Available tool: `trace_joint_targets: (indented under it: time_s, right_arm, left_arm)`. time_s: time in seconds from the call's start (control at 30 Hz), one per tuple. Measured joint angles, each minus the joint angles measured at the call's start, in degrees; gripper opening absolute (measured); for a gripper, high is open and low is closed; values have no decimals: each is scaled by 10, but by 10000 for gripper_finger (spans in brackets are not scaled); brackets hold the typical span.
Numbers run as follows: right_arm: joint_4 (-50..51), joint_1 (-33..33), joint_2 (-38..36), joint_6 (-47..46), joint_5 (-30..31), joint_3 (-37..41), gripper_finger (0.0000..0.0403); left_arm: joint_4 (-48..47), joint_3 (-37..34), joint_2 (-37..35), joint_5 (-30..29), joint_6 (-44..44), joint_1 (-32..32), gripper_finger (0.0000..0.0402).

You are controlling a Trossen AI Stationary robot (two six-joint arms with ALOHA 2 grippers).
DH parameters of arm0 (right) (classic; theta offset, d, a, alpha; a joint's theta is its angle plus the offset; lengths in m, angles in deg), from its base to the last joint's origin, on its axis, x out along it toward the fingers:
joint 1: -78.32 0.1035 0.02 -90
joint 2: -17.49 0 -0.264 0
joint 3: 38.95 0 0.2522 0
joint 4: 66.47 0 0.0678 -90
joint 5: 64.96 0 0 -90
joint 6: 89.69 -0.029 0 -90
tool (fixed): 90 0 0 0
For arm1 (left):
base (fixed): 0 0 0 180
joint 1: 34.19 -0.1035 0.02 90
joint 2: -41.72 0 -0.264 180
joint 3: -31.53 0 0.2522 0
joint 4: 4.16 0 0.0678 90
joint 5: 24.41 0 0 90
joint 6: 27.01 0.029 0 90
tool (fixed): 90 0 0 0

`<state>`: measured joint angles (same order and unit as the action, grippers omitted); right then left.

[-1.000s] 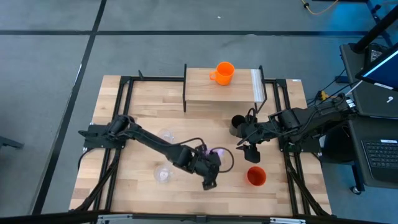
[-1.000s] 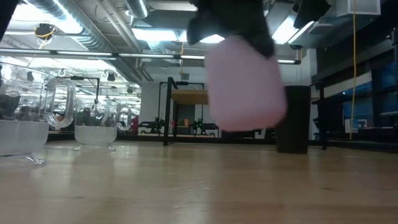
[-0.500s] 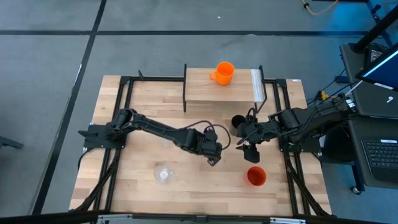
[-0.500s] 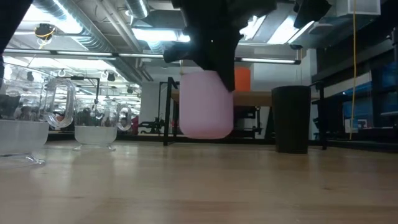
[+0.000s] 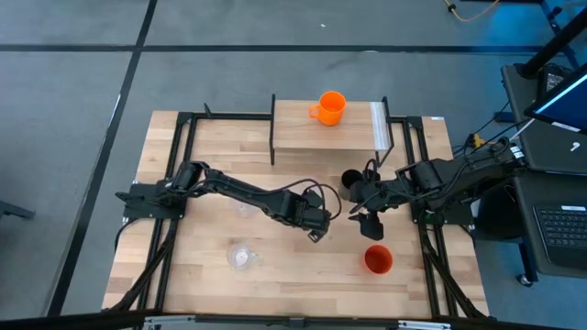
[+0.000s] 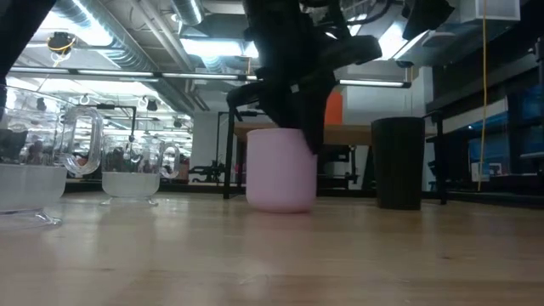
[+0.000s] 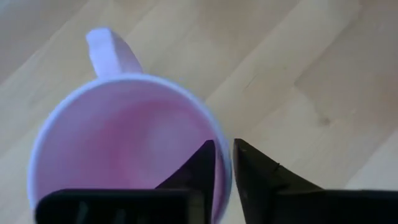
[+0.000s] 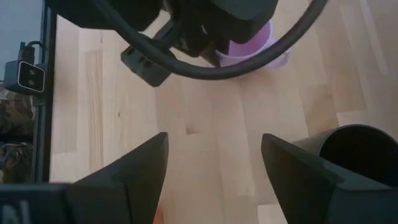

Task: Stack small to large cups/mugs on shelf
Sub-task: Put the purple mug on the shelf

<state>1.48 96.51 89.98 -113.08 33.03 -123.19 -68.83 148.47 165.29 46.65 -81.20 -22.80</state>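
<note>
Left end effector (image 7: 224, 163) opening at lilac mug (image 6: 280, 170) rim, mug on desk (image 6: 272, 255). I'd next let go fully. Right end effector (image 8: 211, 162) released, waiting.

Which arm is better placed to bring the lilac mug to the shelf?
The left: the left gripper is opening but still at the lilac handled mug's rim. The right gripper hangs open beside the black cup.

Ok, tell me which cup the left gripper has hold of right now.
None; it is letting go of the lilac mug. The left gripper is loose around its rim, one finger inside and one outside. The orange mug sits on the shelf; the other cups stand untouched.
</note>
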Motion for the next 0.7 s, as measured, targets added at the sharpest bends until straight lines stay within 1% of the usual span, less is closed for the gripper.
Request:
trace_joint_targets:
  time_s: [0.17, 0.3, 0.57, 0.7]
  right_arm:
    - [2, 0, 0, 1, 0, 0, 259]
    - [2, 0, 0, 0, 0, 0, 259]
    - [9, 0, 0, 0, 0, 0, 259]
    - [11, 0, 0, -1, 0, 0, 259]
  left_arm:
    - [22, 0, -2, 4, 36, -3, 86]
    - [34, 0, -2, 8, 52, -5, 101]
    - [18, 4, -24, 11, 53, -11, 105]
    - [-38, 36, -33, 5, 64, -10, 106]
